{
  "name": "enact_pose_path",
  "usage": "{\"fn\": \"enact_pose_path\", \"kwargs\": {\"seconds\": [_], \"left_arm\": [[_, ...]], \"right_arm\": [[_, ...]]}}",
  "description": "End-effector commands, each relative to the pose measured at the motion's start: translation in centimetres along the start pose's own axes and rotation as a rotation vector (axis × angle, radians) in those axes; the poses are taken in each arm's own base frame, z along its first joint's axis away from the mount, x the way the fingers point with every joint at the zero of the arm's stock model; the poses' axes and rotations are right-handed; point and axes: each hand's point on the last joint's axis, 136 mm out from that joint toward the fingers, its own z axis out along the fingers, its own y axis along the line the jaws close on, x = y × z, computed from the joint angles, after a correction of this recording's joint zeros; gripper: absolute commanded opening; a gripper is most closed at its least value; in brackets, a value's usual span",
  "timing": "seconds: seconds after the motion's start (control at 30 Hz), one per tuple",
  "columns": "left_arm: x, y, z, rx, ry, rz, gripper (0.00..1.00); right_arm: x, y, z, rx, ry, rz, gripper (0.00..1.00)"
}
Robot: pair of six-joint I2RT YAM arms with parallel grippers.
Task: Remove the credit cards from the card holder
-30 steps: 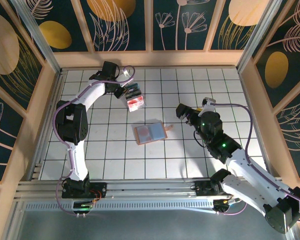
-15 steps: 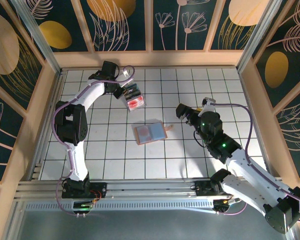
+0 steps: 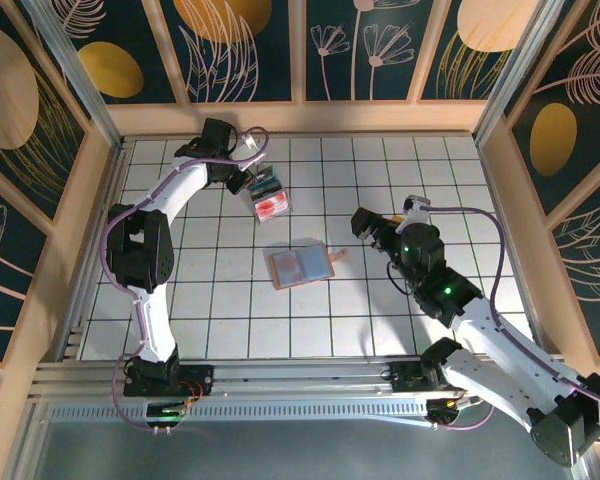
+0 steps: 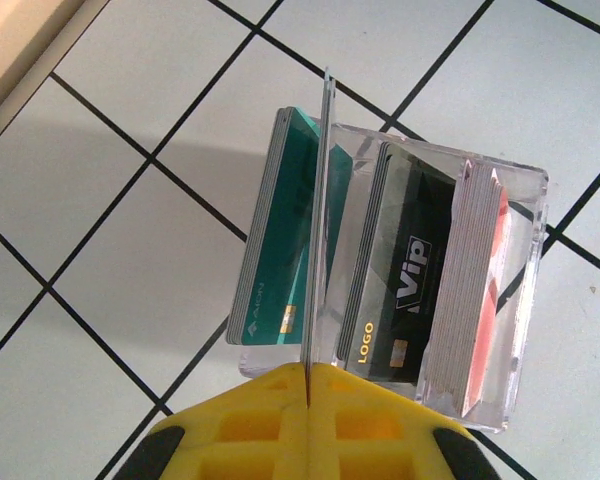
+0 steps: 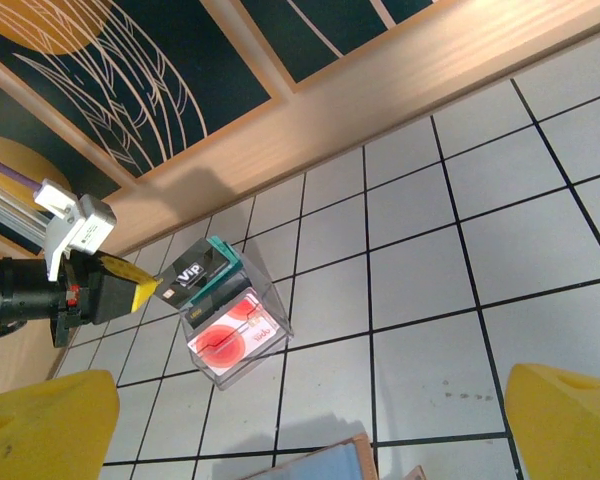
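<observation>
Over toward the far left corner of the table (image 3: 440,160), the left gripper (image 4: 308,385) has its yellow fingers pressed together on a credit card (image 4: 320,220). The card is held upright, edge-on to the wrist camera, right above the clear box (image 4: 525,215). It lines up with the gap between the teal stack (image 4: 280,230) and the black VIP stack (image 4: 405,270), with the red stack (image 4: 485,300) on the far side.

The card holder (image 3: 302,265) lies open and flat in the middle of the table, well apart from the box. The right gripper (image 3: 365,228) hangs near its right side, jaws spread wide and holding nothing.

This looks like the pick-up, so the trick is patience. Keep the card vertical, keep lifting it straight up and move aside only once its lower edge is well clear of the walls. A tilt could catch it on the teal cards' tops. A sideways nudge could shove the light box across the tiles. After that the right arm looks well placed to steady the holder.
</observation>
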Motion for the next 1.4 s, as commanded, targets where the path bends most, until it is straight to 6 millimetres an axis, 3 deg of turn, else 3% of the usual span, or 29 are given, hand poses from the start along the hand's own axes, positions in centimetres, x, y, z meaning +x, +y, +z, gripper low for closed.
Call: {"fn": "enact_pose_path", "kwargs": {"seconds": [0.0,0.13,0.6,0.77,0.87,0.93,1.37], "left_arm": [[-1.0,0.6,-1.1,-0.02,-0.019,-0.003,0.02],[-0.6,1.0,-0.8,-0.044,0.002,-0.01,0.0],[-0.6,1.1,-0.2,-0.038,0.001,-0.027,0.11],[-0.6,0.9,0.0,-0.025,0.0,-0.032,0.1],[-0.4,0.8,0.2,-0.018,0.004,-0.035,0.01],[-0.4,0.9,0.2,-0.022,0.003,-0.035,0.01],[-3.2,0.5,-1.6,-0.002,-0.118,-0.052,0.0]], "right_arm": [[-0.6,0.5,0.0,-0.014,-0.028,0.005,0.99],[-0.7,0.6,0.0,-0.016,-0.031,0.006,0.99],[-0.7,0.7,0.0,-0.024,-0.031,0.007,0.99],[-0.7,0.7,0.1,-0.024,-0.031,0.006,0.99],[-0.6,0.7,0.1,-0.023,-0.029,0.006,0.99],[-0.7,0.8,0.0,-0.025,-0.031,0.007,0.99],[-0.6,0.9,0.2,-0.028,-0.028,0.005,0.99]]}}
